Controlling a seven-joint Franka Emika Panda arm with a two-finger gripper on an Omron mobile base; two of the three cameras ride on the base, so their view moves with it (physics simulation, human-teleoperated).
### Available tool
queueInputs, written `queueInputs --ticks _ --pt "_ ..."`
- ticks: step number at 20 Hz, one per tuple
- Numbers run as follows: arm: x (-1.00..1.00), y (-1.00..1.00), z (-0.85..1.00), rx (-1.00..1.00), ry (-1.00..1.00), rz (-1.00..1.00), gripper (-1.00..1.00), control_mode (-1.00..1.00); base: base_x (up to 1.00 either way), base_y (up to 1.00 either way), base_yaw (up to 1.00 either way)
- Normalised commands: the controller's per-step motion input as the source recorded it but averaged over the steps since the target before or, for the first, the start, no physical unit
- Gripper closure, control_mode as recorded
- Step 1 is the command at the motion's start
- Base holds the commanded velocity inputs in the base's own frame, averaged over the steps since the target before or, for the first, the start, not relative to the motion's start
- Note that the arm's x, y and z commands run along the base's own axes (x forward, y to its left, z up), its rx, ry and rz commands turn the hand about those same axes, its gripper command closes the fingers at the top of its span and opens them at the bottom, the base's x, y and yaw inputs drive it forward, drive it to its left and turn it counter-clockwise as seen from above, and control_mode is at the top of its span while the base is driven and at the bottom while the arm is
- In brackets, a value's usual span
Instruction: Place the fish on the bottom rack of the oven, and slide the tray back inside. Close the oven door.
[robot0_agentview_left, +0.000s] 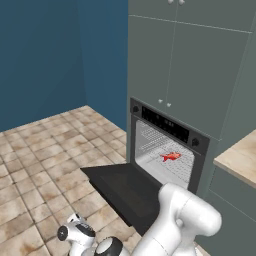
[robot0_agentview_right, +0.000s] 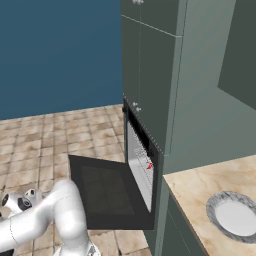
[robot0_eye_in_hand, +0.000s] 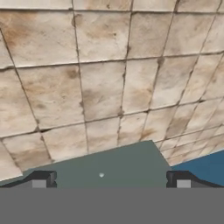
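The oven (robot0_agentview_left: 167, 126) stands open, its black oven door (robot0_agentview_left: 123, 189) folded down flat over the floor. Inside the cavity the red-orange fish (robot0_agentview_left: 170, 156) lies on the silver wire bottom rack (robot0_agentview_left: 157, 165), which sits within the oven. In the right base view the fish (robot0_agentview_right: 149, 165) peeks out past the oven's frame above the door (robot0_agentview_right: 105, 192). My gripper (robot0_agentview_left: 65, 232) hangs low, left of the door's front edge and well away from it. In the hand view its fingertips (robot0_eye_in_hand: 41, 179) stand wide apart, open and empty, facing floor tiles.
Grey-green cabinets (robot0_agentview_left: 190, 65) frame the oven. A beige stone counter (robot0_agentview_right: 200, 192) to the right carries a round grey plate (robot0_agentview_right: 235, 216). Tiled floor (robot0_agentview_left: 40, 160) spreads left of the door to the blue wall (robot0_agentview_left: 45, 55). A grey-green panel (robot0_eye_in_hand: 105, 168) shows low in the hand view.
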Motion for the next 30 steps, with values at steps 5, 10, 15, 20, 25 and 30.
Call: queueInputs --ticks 5,10,15,20,25,30 --pt "0.02 0.00 -0.62 -0.12 -0.02 0.00 -1.00 -1.00 0.00 0.00 0.00" --pt "0.00 0.00 -0.40 -0.11 -0.07 0.00 -1.00 -1.00 0.00 0.00 0.00" --pt "0.01 -0.07 -0.31 -0.14 -0.08 0.00 -1.00 -1.00 0.00 0.00 0.00" --pt "0.11 -0.33 -0.39 -0.12 -0.01 0.00 -1.00 -1.00 0.00 0.00 0.00" --pt "0.18 -0.41 -0.41 -0.10 -0.01 0.00 -1.00 -1.00 0.00 0.00 0.00" --pt "0.23 -0.47 -0.45 -0.12 -0.07 0.00 -1.00 -1.00 0.00 0.00 0.00"
